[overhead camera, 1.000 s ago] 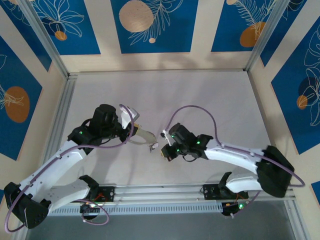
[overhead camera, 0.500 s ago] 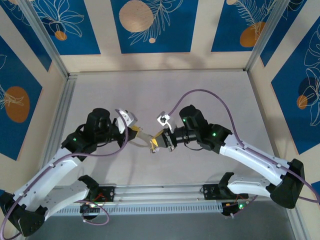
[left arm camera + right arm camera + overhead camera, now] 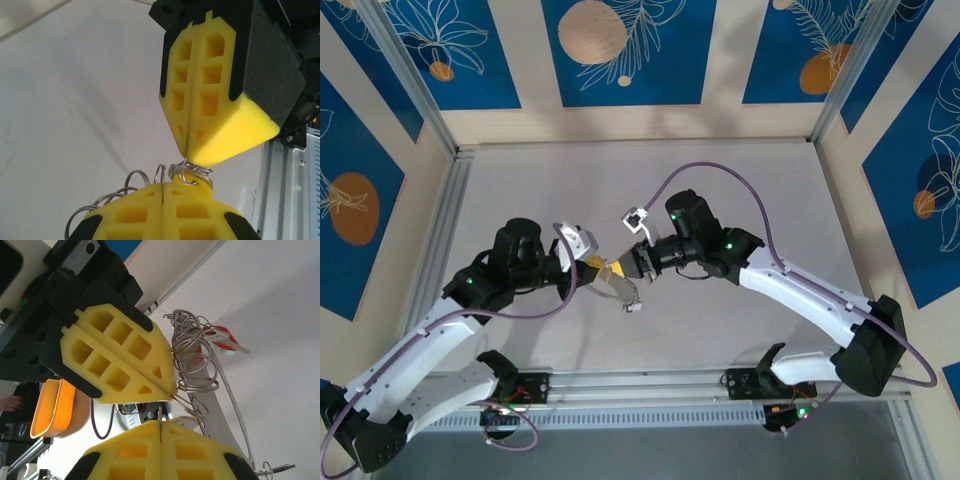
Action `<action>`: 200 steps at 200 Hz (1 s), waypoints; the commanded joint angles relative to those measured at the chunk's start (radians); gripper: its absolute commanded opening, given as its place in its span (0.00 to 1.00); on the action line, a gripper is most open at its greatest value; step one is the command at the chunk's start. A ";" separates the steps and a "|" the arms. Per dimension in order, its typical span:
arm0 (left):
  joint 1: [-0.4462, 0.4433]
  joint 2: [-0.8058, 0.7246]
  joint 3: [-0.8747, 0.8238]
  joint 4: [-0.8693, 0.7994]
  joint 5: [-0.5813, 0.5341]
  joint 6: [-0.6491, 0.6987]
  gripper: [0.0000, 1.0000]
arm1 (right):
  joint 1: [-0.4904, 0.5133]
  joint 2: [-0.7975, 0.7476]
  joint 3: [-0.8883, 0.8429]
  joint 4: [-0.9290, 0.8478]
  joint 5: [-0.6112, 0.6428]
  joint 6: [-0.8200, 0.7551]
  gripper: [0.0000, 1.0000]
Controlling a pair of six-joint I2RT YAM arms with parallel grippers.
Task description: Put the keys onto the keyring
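1. Top view: keys between the claw tips are too small to tell apart; tag colours unclear.
2. Left wrist: wire rings cut off behind the left claw; a wire end vanishes into the right claw seam.
3. Right wrist: keyring runs off the bottom edge; red-tagged key half behind the rings, blurred.

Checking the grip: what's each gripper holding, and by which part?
Left gripper and right gripper, both shut, each pinch a thin wire of the ring bundle at the tips; which loop is unclear.
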 commanded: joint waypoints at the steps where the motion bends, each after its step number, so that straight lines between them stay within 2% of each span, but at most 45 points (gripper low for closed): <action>1: -0.013 -0.019 -0.006 0.026 0.037 0.021 0.00 | -0.011 0.021 0.034 -0.022 -0.052 0.026 0.00; 25: -0.016 -0.017 -0.004 0.023 0.029 0.024 0.00 | -0.012 0.035 0.055 -0.064 -0.046 0.020 0.00; 72: -0.024 -0.016 -0.002 0.014 0.004 0.032 0.00 | -0.004 0.031 0.090 -0.156 0.049 -0.010 0.00; 200: -0.034 -0.019 0.000 0.008 -0.009 0.033 0.00 | 0.032 0.063 0.132 -0.199 0.075 -0.018 0.00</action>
